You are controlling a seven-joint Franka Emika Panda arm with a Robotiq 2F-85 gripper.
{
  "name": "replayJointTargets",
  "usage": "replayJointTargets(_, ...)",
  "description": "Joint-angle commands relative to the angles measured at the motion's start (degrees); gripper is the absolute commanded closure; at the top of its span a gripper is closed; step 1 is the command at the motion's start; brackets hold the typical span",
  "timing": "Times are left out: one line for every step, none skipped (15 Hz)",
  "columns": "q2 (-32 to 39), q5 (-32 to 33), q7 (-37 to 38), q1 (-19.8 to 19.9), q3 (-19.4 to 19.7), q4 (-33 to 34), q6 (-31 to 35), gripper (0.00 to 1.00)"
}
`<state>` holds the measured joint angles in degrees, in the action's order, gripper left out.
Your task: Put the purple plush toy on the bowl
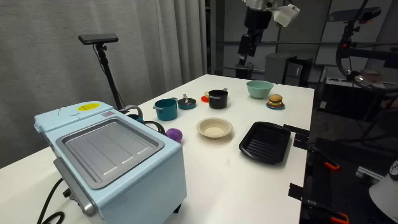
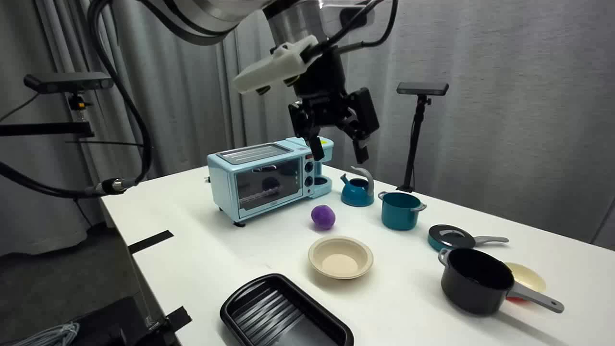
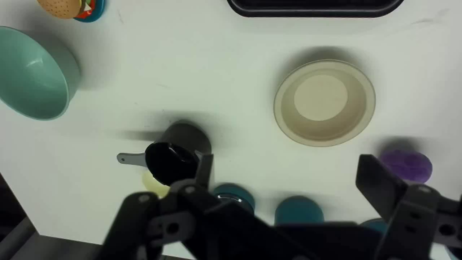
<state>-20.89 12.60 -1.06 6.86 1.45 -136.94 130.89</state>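
Note:
The purple plush toy (image 2: 323,217) lies on the white table in front of the toaster oven. It is partly hidden by the oven in an exterior view (image 1: 174,134). In the wrist view the toy (image 3: 411,167) is at the right, partly behind a finger. The cream-beige bowl (image 2: 340,264) stands beside the toy with nothing in it. It also shows in an exterior view (image 1: 214,128) and in the wrist view (image 3: 321,97). My gripper (image 2: 338,151) hangs high above the table, fingers wide apart with nothing between them. It also shows in the wrist view (image 3: 288,162).
A blue toaster oven (image 2: 269,180) stands behind the toy. A teal kettle (image 2: 358,193) and teal pot (image 2: 399,211) are near the toy. A black tray (image 1: 266,143), black pot (image 1: 218,100), pale green bowl (image 1: 259,89) and toy burger (image 1: 275,101) are also on the table.

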Motion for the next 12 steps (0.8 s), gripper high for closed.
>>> replayJointTargets(0.0,0.2,0.1,-0.5,0.4,0.1,-0.2,0.00)
replayJointTargets(0.0,0.2,0.1,-0.5,0.4,0.1,-0.2,0.00)
replayJointTargets(0.0,0.2,0.1,-0.5,0.4,0.1,-0.2,0.00)
replayJointTargets(0.0,0.2,0.1,-0.5,0.4,0.1,-0.2,0.00)
replayJointTargets(0.0,0.2,0.1,-0.5,0.4,0.1,-0.2,0.00)
replayJointTargets(0.0,0.2,0.1,-0.5,0.4,0.1,-0.2,0.00)
replayJointTargets(0.0,0.2,0.1,-0.5,0.4,0.1,-0.2,0.00)
replayJointTargets(0.0,0.2,0.1,-0.5,0.4,0.1,-0.2,0.00)
replayJointTargets(0.0,0.2,0.1,-0.5,0.4,0.1,-0.2,0.00)
replayJointTargets(0.0,0.2,0.1,-0.5,0.4,0.1,-0.2,0.00)
replayJointTargets(0.0,0.2,0.1,-0.5,0.4,0.1,-0.2,0.00)
replayJointTargets(1.3,-0.8,-0.4,-1.1,0.5,1.1,-0.6,0.00)
